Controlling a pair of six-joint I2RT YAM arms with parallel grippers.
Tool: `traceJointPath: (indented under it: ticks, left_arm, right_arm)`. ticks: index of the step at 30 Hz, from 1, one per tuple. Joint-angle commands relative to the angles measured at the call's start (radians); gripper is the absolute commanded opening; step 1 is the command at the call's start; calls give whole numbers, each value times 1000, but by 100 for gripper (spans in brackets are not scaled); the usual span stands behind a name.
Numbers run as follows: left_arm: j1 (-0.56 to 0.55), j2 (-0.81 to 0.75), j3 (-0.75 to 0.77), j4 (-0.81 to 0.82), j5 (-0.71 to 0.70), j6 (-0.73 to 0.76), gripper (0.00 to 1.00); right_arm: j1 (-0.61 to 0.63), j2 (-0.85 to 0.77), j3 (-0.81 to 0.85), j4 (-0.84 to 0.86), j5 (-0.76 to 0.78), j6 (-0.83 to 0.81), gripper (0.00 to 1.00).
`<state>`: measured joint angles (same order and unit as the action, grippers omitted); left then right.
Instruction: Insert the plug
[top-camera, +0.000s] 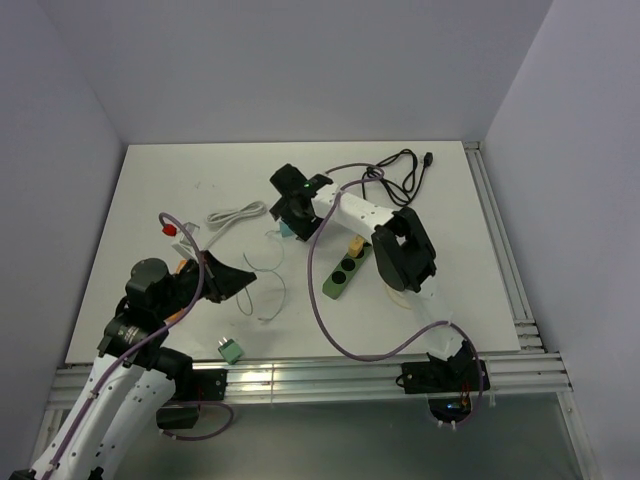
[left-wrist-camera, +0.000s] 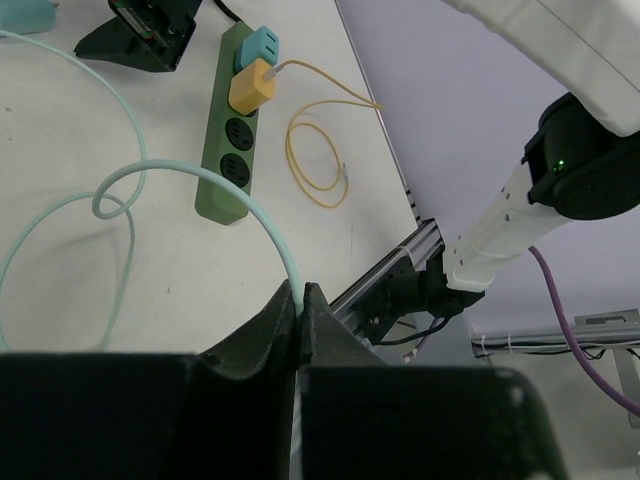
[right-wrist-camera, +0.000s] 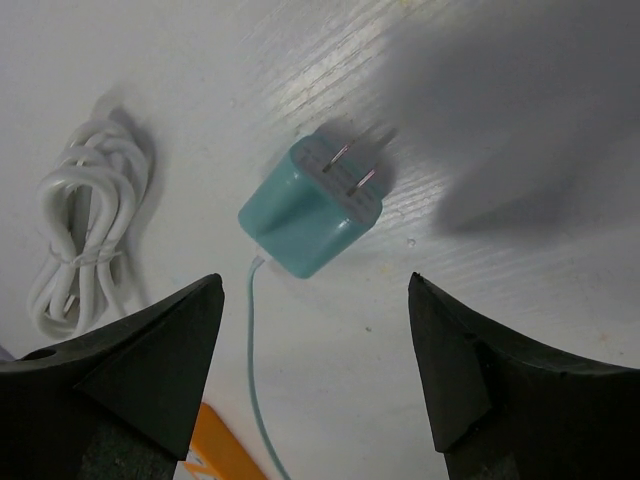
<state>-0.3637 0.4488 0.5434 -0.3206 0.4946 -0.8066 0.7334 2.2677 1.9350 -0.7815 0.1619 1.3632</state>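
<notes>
A teal plug (right-wrist-camera: 312, 205) lies on its side on the white table, its two prongs pointing up and to the right. My right gripper (right-wrist-camera: 315, 285) hovers open just short of it, with nothing between the fingers. From above, that gripper (top-camera: 290, 215) stands over the plug (top-camera: 285, 230). The plug's pale teal cable (left-wrist-camera: 120, 185) loops across the table to my left gripper (left-wrist-camera: 302, 288), which is shut on it. The green power strip (left-wrist-camera: 232, 150) lies beyond the loops with a yellow plug (left-wrist-camera: 252, 85) and a teal one (left-wrist-camera: 258, 45) in it, and two black sockets free.
A coiled white cable (top-camera: 235, 215) lies left of the plug, and a black cable (top-camera: 400, 170) at the back right. A thin yellow cable (left-wrist-camera: 315, 150) coils beside the strip. A small green adaptor (top-camera: 229, 349) sits near the front edge, a red item (top-camera: 170, 229) at left.
</notes>
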Motion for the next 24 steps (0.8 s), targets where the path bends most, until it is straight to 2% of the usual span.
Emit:
traceJointPath:
  ticks: [1, 10, 12, 24]
  left_arm:
    - [0, -15, -10, 40, 35, -14, 8]
    - [-1, -22, -8, 41, 44, -13, 10]
    - [-1, -24, 1, 32, 44, -5, 11]
    - [-1, -36, 7, 23, 64, -14, 15]
  right_arm:
    - [0, 15, 50, -30, 67, 57, 81]
    - [-11, 136, 151, -53, 44, 59, 78]
    - [-9, 136, 140, -44, 48, 65, 73]
    - [-19, 174, 168, -93, 48, 83, 75]
